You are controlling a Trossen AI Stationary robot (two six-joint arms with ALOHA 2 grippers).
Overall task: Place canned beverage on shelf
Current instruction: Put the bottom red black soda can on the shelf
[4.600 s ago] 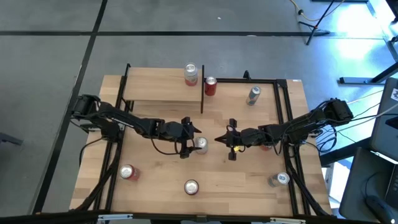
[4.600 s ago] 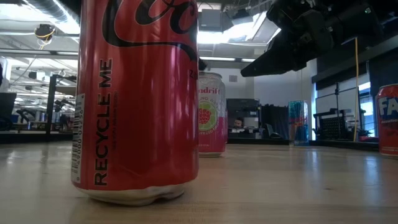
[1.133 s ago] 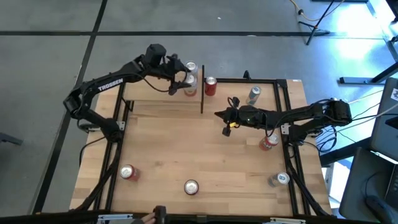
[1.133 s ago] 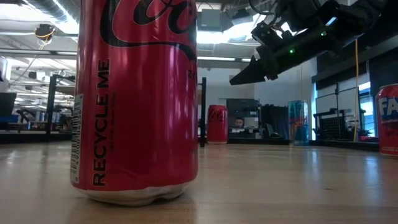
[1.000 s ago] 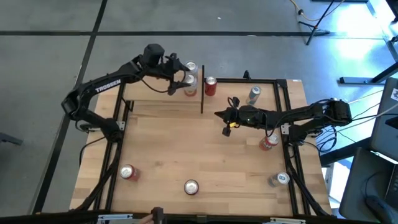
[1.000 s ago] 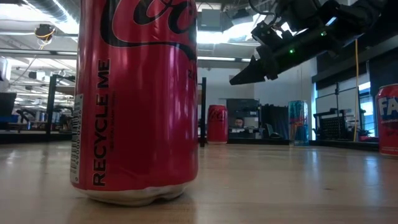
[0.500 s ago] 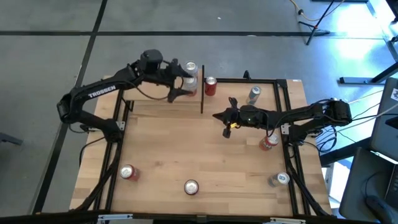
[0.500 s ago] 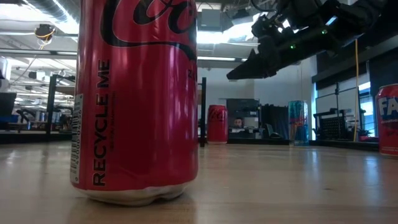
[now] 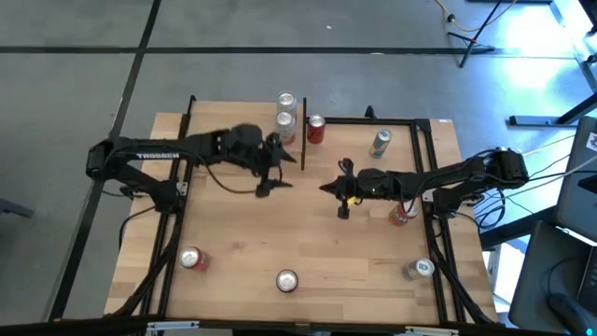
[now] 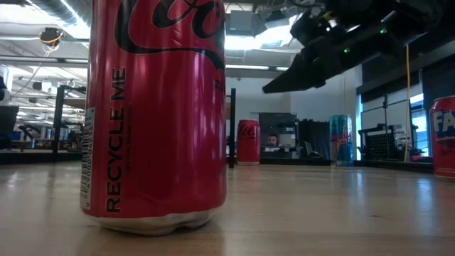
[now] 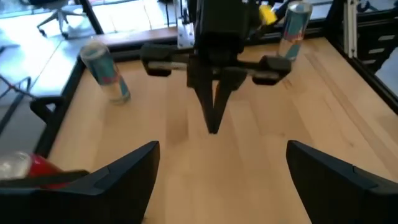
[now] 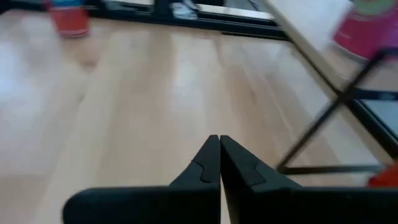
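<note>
Grey concrete floor [image 9: 75,56] with dark seams surrounds the table.

Both arms are dark, slim-jointed builds. The left arm [image 9: 159,154] carries white TROSSEN lettering along its link. The right arm [image 9: 448,175] trails black cables and shows a yellow patch near its wrist, plus tiny green lights. Its gripper fingers [image 12: 214,163] are matte black, tapering to points.
</note>
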